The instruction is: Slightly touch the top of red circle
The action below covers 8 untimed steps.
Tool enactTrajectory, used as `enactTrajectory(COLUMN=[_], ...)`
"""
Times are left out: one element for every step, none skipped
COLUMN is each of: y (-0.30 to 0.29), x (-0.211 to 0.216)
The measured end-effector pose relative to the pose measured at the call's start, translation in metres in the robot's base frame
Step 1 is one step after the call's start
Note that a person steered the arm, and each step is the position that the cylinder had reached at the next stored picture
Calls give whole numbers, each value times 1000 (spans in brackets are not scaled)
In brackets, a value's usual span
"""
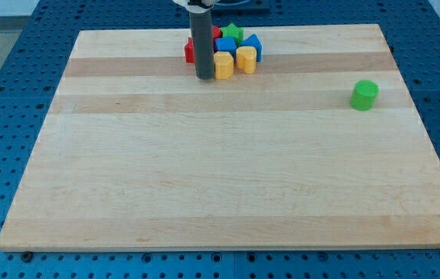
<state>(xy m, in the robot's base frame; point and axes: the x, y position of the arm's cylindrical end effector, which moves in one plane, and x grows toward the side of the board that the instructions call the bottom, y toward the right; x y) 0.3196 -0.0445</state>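
board front: wooden board (228, 194) bare from the view's bottom edge up past the middle, wide free run across both sides
green cylinder: green cylinder (365, 94) alone at the view's right, near the right edge, well apart from the cluster
my tip: my tip (204, 77) down on the board at the cluster's left front corner, just left of the near yellow block; rod upright, no gripper on it, holding nothing
yellow blocks: two yellow blocks (224, 65), (246, 59) side by side at the cluster's front, shape unclear
blue blocks: blue blocks (252, 46) just behind the yellow ones, packed tight
red block: red block (190, 51) behind the rod on its left, mostly hidden, shape not clear; more red (215, 32) shows right of the rod
green block: green block (233, 32) at the cluster's back, close to the board's top edge
surround: blue perforated table (18, 93) all round the board
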Motion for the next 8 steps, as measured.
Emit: enactTrajectory(y=[-1,-11,-41,-66,-90,-106,-97,-72], x=[0,0,0,-8,-40,-81,-112,-128])
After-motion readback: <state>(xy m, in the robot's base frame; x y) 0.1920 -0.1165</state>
